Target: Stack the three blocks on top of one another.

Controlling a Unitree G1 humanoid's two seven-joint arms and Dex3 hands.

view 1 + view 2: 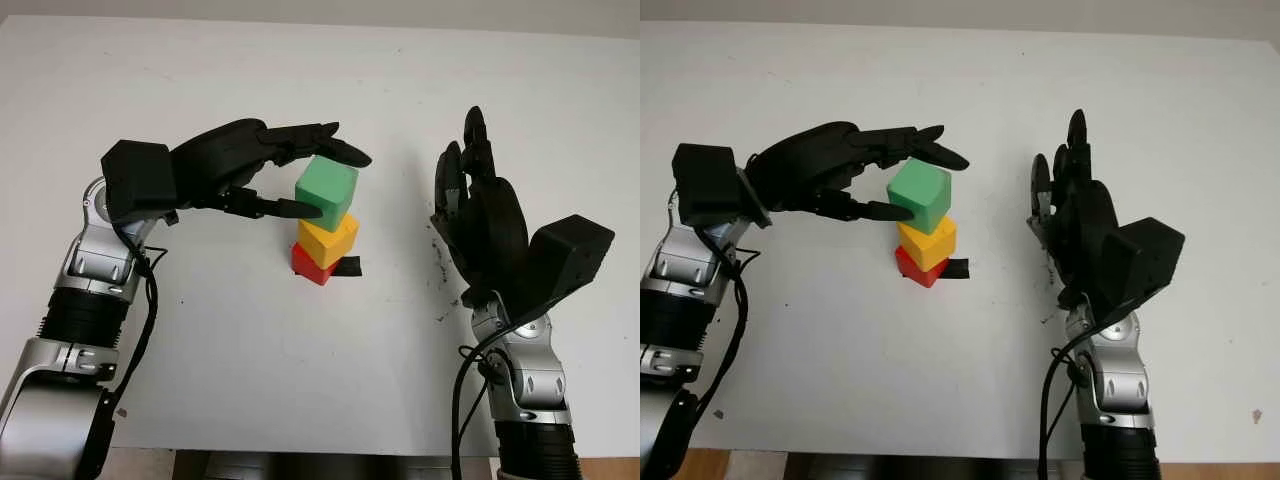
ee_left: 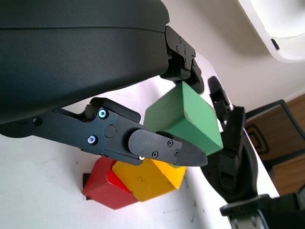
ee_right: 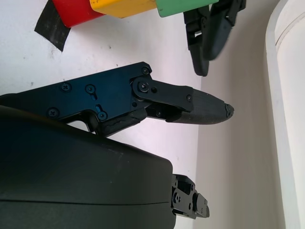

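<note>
Right hand [image 1: 480, 215] is closest to the head camera, sitting off to the right of the stack on the white table [image 1: 300, 380], open and holding nothing, well apart from the blocks. Left hand [image 1: 300, 180] is the busy one: it comes in from the left and is opening around the green block [image 1: 326, 192], thumb on the near-left face and the other fingers [image 1: 330, 150] over the far top edge. Green block sits on top of the yellow block [image 1: 328, 240], a bit tilted and twisted relative to it, and I can't tell whether it's fully seated. Yellow sits on the red block [image 1: 311, 264], overhanging it to the right. Red is on the table, next to a small strip of black tape [image 1: 347, 268] at its right side.
</note>
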